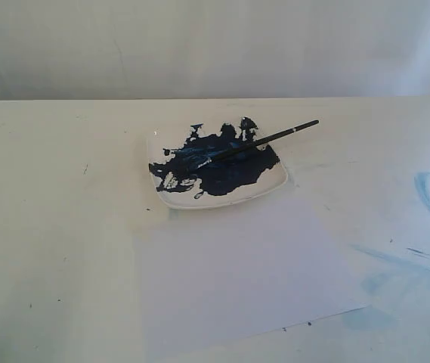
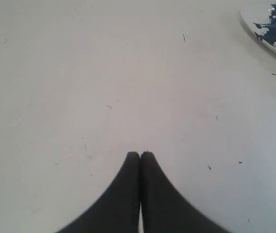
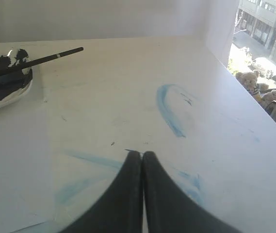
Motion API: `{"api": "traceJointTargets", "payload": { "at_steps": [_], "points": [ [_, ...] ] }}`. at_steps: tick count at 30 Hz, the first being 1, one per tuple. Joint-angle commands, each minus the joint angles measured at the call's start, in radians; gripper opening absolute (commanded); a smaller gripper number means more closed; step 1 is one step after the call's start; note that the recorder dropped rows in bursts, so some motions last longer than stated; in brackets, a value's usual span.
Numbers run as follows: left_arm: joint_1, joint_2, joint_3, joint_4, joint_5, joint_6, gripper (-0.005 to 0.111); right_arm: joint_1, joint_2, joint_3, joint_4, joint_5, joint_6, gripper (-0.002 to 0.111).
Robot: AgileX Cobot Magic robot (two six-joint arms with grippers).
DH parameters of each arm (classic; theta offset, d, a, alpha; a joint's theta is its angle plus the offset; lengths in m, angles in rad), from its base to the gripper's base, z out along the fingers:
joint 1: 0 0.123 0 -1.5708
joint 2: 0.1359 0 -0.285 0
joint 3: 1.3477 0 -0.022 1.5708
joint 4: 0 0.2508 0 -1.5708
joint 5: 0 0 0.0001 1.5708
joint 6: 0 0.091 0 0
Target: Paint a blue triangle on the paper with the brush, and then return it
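Looks like the start: brush (image 1: pixel 264 139) across the dish (image 1: pixel 222 201) mid-frame, paper (image 1: pixel 245 280) bare below, left gripper (image 2: pixel 140 154) and right gripper (image 3: pixel 141 153) pressed together; next, open and pinch it.

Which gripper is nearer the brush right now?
Probably right. The right gripper has the brush handle end ahead of it; the left gripper views only the rim of the dish.
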Motion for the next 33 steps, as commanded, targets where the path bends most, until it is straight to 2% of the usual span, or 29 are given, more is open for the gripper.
{"api": "traceJointTargets", "payload": {
  "at_steps": [1, 9, 12, 20, 23, 24, 27, 29, 30, 33],
  "points": [
    [-0.004, -0.005, 0.004, -0.003, 0.0, -0.001, 0.0, -0.005, -0.007, 0.002, 0.0, -0.005, 0.001, 0.0],
    [-0.004, -0.005, 0.004, -0.003, 0.0, -0.001, 0.0, -0.005, -0.007, 0.002, -0.015, -0.008, -0.006, 0.0],
    [-0.004, -0.005, 0.004, -0.003, 0.0, -0.001, 0.0, -0.005, -0.007, 0.002, -0.058, -0.067, -0.026, 0.0],
    [-0.004, -0.005, 0.004, -0.003, 0.0, -0.001, 0.0, -0.005, -0.007, 0.002, -0.083, -0.359, -0.05, 0.0],
    [-0.004, -0.005, 0.004, -0.003, 0.0, -0.001, 0.0, -0.005, -0.007, 0.002, -0.083, -0.518, -0.05, 0.0],
    [-0.004, -0.005, 0.004, -0.003, 0.0, -0.001, 0.0, -0.005, -0.007, 0.002, -0.083, -0.62, -0.041, 0.0],
    [-0.004, -0.005, 0.004, -0.003, 0.0, -0.001, 0.0, -0.005, -0.007, 0.002, -0.038, -0.8, 0.07, 0.0],
    [-0.004, -0.005, 0.004, -0.003, 0.0, -0.001, 0.0, -0.005, -0.007, -0.018, 0.033, -0.713, 0.131, 0.0],
    [-0.004, -0.005, 0.004, -0.003, 0.0, -0.001, 0.0, -0.005, 0.026, -0.052, 0.096, -0.6, 0.135, 0.0],
    [-0.004, -0.005, 0.004, -0.003, 0.0, -0.001, 0.0, -0.005, 0.196, -0.141, 0.192, -0.47, 0.135, 0.0]
  ]
}}
